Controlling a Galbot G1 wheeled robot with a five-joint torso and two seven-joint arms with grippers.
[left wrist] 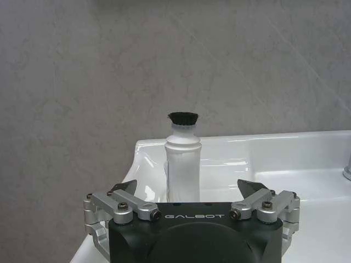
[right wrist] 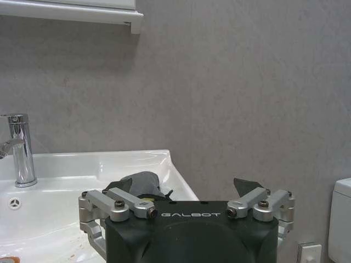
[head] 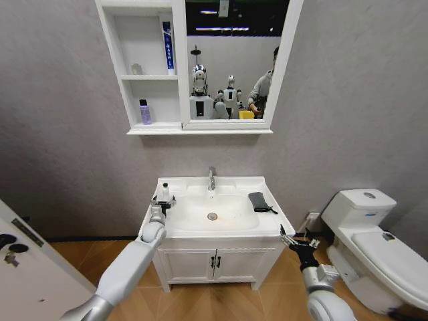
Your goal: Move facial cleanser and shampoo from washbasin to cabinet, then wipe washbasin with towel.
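Already the left pincer (head: 162, 202) is reaching onto the washbasin (head: 221, 231) rim, released around a white bottle (head: 164, 192); the towel (head: 259, 201) is lying on the far rim, and the cabinet (head: 144, 67) above is holding a purple bottle (head: 144, 112). Closer in, the bottle (left wrist: 184, 161) is standing upright between spread fingers (left wrist: 125, 188) — clenching likely comes next, then a lift clear of the tap (head: 211, 179). Lower down, the right pincer (right wrist: 186, 193) is idling released just off the basin's corner — towel (right wrist: 137, 183) just beyond.
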